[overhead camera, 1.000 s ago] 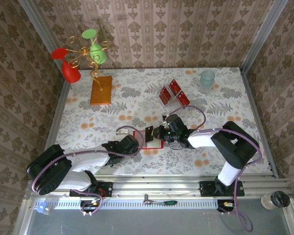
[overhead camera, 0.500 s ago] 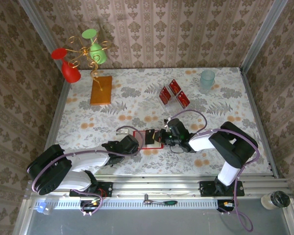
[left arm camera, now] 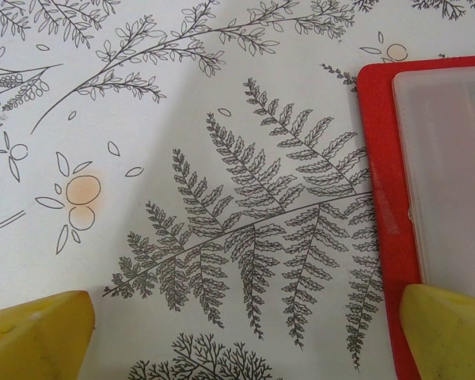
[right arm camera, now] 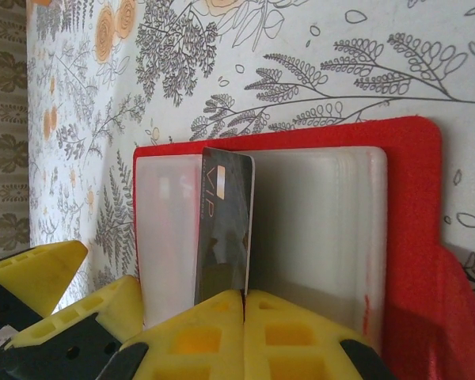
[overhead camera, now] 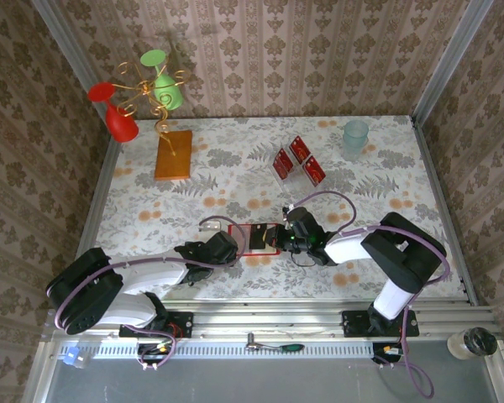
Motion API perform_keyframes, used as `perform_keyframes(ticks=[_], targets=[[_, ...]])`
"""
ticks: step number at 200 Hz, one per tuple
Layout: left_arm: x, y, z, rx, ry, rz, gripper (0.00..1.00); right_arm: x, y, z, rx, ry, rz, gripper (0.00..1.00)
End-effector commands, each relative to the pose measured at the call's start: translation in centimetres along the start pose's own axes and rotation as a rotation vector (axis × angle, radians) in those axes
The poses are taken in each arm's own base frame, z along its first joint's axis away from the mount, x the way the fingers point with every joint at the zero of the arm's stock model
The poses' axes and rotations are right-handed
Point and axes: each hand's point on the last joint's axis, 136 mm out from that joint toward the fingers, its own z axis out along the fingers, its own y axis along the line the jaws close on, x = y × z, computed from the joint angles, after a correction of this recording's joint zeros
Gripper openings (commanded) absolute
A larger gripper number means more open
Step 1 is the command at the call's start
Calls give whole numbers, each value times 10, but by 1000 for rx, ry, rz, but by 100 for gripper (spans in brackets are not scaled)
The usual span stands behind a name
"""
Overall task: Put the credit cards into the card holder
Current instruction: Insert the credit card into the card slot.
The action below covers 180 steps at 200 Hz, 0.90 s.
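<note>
At the far left corner a gold wire stand [overhead camera: 147,88] carries two glasses, one red and one green. Just right of it one orange-brown slab [overhead camera: 174,154] lies flat on the worktop [overhead camera: 386,193].

Near the front edge, the left gripper [overhead camera: 233,244] lies low at the left edge of the one holder [overhead camera: 256,250]. In the left wrist view its two yellow fingertips [left arm camera: 36,336] are spread wide. One is over bare worktop and the other is at the holder's red border, with nothing between them.

The holder lies open and flat, red outside with a pale clear inside, in the middle of the worktop between the two grippers.

The right gripper [right arm camera: 244,305] reaches in from the holder's right side. Its fingers are pressed together, pinching one card [right arm camera: 226,226] by its near end. That card is held at a slant over the pale inside, close to the middle fold. It looks dark in the right wrist view and is lettered "VIP". I cannot tell whether its far end is inside a pocket.

Farther back and to the right, three red cards [overhead camera: 300,159] are propped up in a clear stand, well apart from the holder. That makes four cards counted.

One pale green cup [overhead camera: 355,137] stands upright near the far right corner.
</note>
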Motion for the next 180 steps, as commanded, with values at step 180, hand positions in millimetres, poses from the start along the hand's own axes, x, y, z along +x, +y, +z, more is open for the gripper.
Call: perform_keyframes(ticks=[180], targets=[[-3,4,-5,-19,-19,-7,100,25,-13,2,85,141,-9,0]])
